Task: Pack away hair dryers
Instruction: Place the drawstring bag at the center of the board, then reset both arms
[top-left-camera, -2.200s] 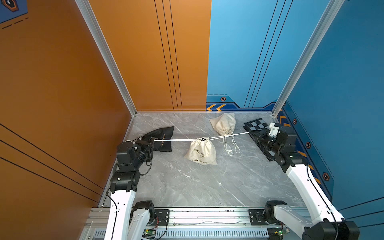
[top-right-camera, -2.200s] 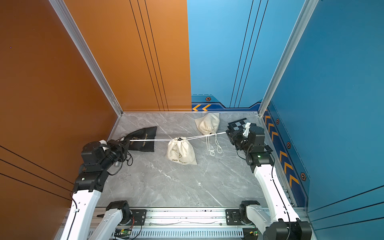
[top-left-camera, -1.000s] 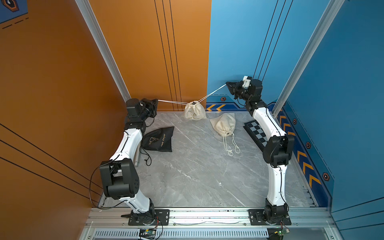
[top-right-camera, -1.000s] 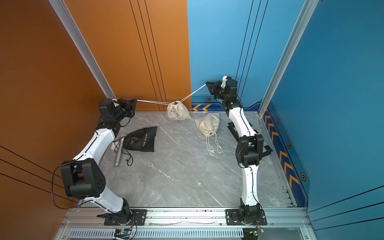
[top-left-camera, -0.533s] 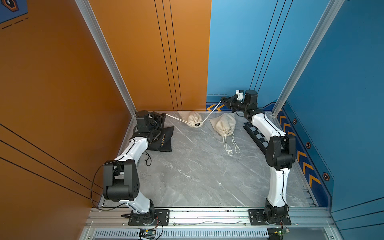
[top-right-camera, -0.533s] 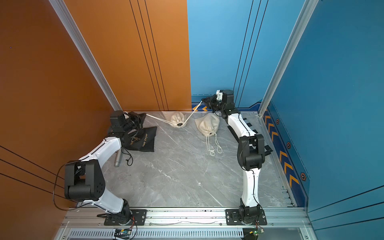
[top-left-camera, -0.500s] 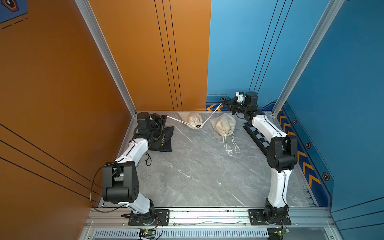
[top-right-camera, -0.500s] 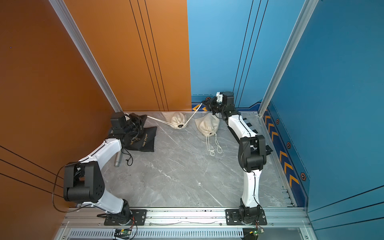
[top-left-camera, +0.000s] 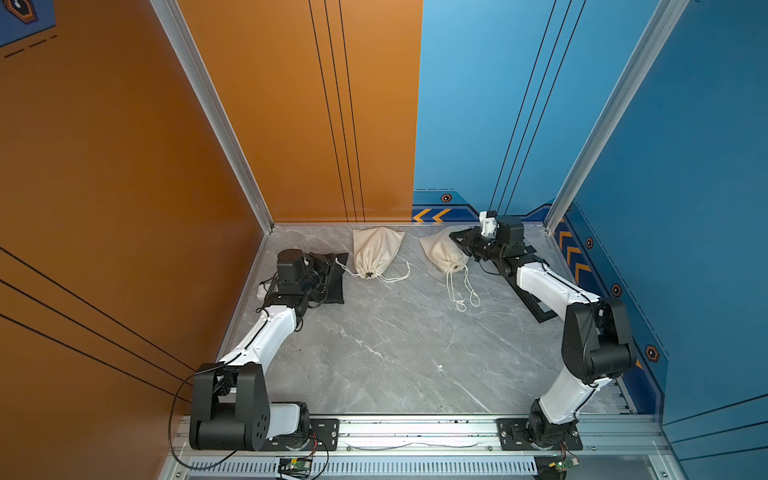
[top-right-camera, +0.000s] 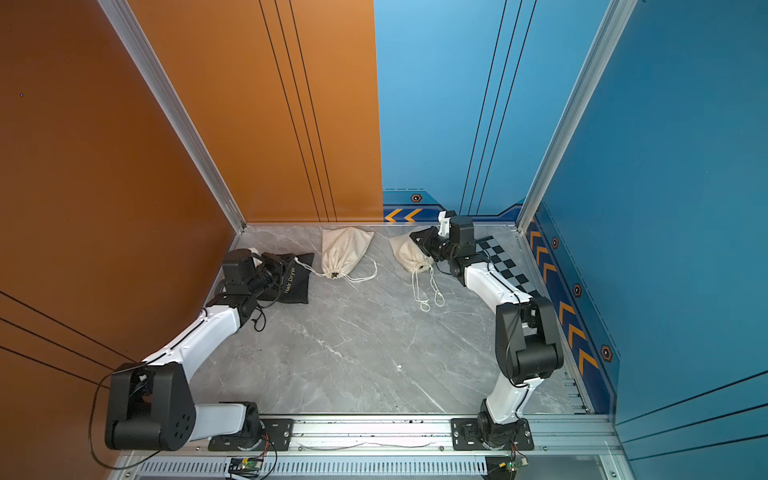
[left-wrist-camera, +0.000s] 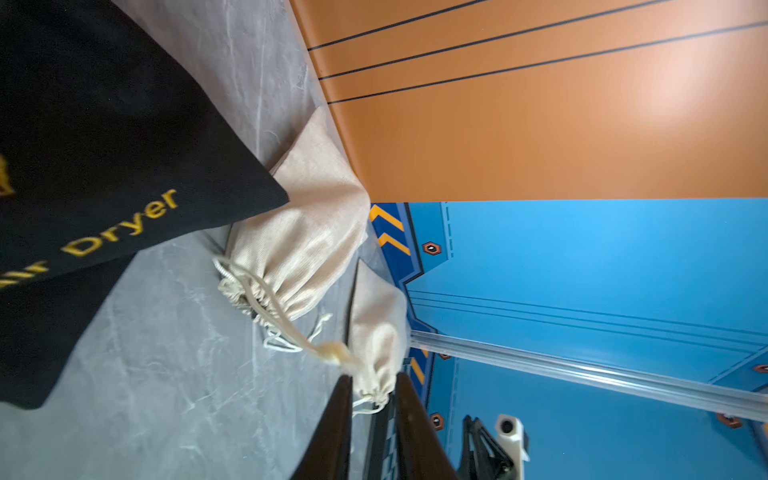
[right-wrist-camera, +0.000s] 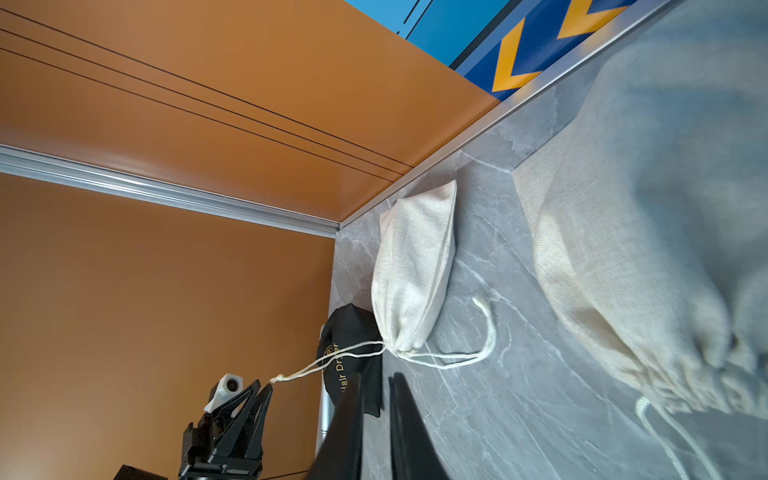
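No hair dryer shows in any view. A beige drawstring pouch (top-left-camera: 376, 251) (top-right-camera: 345, 247), cinched shut, lies on the table by the back wall. One of its cords runs to my left gripper (top-left-camera: 334, 266) (left-wrist-camera: 372, 380). That gripper's jaws stand a little apart above a black pouch (top-right-camera: 295, 282). The cord's knot (left-wrist-camera: 332, 353) sits just off one fingertip. The other cord (top-left-camera: 399, 272) lies loose on the table. My right gripper (top-left-camera: 455, 239) (right-wrist-camera: 376, 380) is slightly open and holds nothing. It hovers at a second beige pouch (top-left-camera: 442, 251) (right-wrist-camera: 623, 257).
The black pouch (left-wrist-camera: 104, 145) reads "Hair Dryer" in gold. A slim silver rod (right-wrist-camera: 327, 411) lies beside it near the left wall. A checkered board (top-right-camera: 498, 257) lies under my right forearm. The second pouch's cords (top-left-camera: 461, 291) trail toward the table's middle.
Both arms came down from the raised, stretched pull. The beige pouch now rests on the table. The right gripper let go of its cord, and both grippers' jaws have parted.
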